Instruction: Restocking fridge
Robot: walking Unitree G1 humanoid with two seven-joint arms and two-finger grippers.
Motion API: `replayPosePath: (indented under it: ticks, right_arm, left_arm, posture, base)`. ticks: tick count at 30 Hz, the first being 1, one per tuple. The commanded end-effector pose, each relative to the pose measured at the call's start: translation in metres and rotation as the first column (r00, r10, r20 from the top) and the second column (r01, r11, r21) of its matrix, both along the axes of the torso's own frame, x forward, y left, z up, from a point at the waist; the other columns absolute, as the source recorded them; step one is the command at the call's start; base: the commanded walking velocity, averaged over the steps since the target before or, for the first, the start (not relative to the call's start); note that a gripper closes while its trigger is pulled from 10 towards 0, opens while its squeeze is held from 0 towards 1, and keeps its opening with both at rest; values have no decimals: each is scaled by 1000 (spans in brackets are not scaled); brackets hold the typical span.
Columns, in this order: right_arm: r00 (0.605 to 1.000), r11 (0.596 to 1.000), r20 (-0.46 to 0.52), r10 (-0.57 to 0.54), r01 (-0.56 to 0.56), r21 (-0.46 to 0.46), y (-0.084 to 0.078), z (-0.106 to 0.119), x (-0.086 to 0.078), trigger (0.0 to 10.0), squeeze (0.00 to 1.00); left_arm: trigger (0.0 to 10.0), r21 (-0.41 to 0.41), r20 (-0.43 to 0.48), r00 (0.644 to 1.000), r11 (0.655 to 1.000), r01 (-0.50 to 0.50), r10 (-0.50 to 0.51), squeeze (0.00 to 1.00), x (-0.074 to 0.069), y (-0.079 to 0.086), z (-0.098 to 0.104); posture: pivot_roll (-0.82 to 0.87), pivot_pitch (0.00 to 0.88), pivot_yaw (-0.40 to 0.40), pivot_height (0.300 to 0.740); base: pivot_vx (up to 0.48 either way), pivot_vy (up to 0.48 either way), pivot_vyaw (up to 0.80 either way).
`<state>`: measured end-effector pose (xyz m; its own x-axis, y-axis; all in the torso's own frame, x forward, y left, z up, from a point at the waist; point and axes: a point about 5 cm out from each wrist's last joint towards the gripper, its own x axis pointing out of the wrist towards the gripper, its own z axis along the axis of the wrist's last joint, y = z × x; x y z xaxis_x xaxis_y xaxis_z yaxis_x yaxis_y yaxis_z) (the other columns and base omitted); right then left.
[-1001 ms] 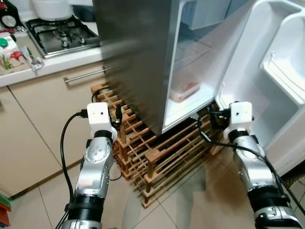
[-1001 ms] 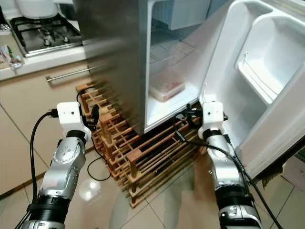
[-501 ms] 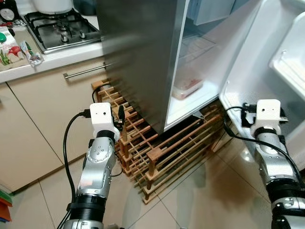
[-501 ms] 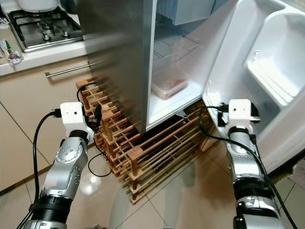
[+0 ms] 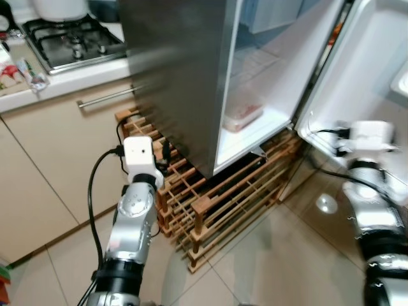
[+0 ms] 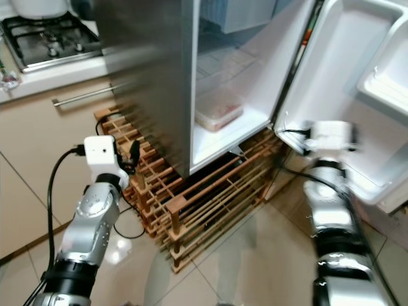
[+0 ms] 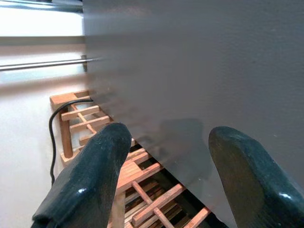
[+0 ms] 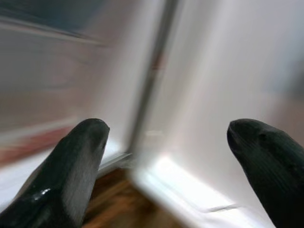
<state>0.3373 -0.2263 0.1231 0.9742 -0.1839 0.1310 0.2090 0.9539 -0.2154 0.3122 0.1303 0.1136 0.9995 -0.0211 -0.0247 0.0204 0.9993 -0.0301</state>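
Two spread-fingered grippers, left (image 7: 164, 166) and right (image 8: 168, 156), before open fridge (image 5: 185, 76).

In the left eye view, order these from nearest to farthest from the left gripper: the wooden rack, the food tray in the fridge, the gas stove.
1. Wooden rack, right beside the left gripper.
2. Food tray, on the fridge's bottom shelf.
3. Gas stove, up on the counter.

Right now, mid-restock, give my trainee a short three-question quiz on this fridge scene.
1. True or false: the fridge door stands open.
2. What lies on the fridge's bottom shelf? A) a bottle B) a clear lidded container C) nothing
3. Fill in: the fridge stands over a wooden ____.

Key: 1 true. 2 B. 3 rack. Both the left gripper and right gripper are open and hold nothing.
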Motion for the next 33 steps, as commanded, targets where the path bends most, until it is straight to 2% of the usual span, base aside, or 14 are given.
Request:
replayPosePath:
  ticks: [1, 5, 7, 14, 19, 27, 28, 33]
  right_arm:
    - [999, 998, -24, 37, -35, 53, 6, -6, -3, 10000, 0]
    - [991, 987, -54, 124, -117, 114, 33, -24, -15, 10000, 0]
    - [988, 982, -60, 144, -135, 129, 39, -29, -17, 10000, 0]
    - [978, 969, -88, 187, -169, 178, 47, -36, -24, 10000, 0]
    - [972, 965, -102, 210, -190, 180, 54, -42, -30, 10000, 0]
    - [973, 964, -94, 212, -192, 184, 54, -38, -28, 10000, 0]
    - [974, 968, -106, 201, -181, 176, 53, -38, -26, 10000, 0]
    - [974, 965, -98, 205, -185, 185, 54, -37, -26, 10000, 0]
  left_arm:
    - [10000, 39, 12, 1000, 999, -2, 2, 0, 2, 1, 2]
    - [10000, 75, 49, 999, 997, -13, 9, 0, 2, 5, 6]
    - [10000, 82, 52, 999, 996, -19, 14, 0, 2, 7, 7]
    - [10000, 72, 56, 998, 997, -26, 22, 0, 0, 8, 8]
    - [10000, 70, 46, 998, 997, -39, 36, 0, 3, 8, 10]
    - [10000, 103, 44, 999, 994, -25, 20, 0, 6, 1, 11]
    - [10000, 63, 65, 998, 998, -11, 7, 1000, 5, 0, 14]
    - [10000, 69, 53, 999, 998, 4, -8, 1000, 7, -2, 14]
  posture:
    - [-65, 0, -41, 740]
    - [-62, 0, -40, 740]
    - [-62, 0, -39, 740]
    - [-60, 0, -43, 740]
    - [-57, 0, -46, 740]
    - [-59, 0, -44, 740]
    - [-60, 0, -43, 740]
    - [-58, 0, -42, 740]
  base:
    - [0, 0, 0]
    - [0, 0, 597]
    - [0, 0, 788]
    - [-224, 250, 788]
    - [-337, 346, 788]
    - [-241, 266, 784]
    - [0, 0, 0]
    - [0, 0, 0]
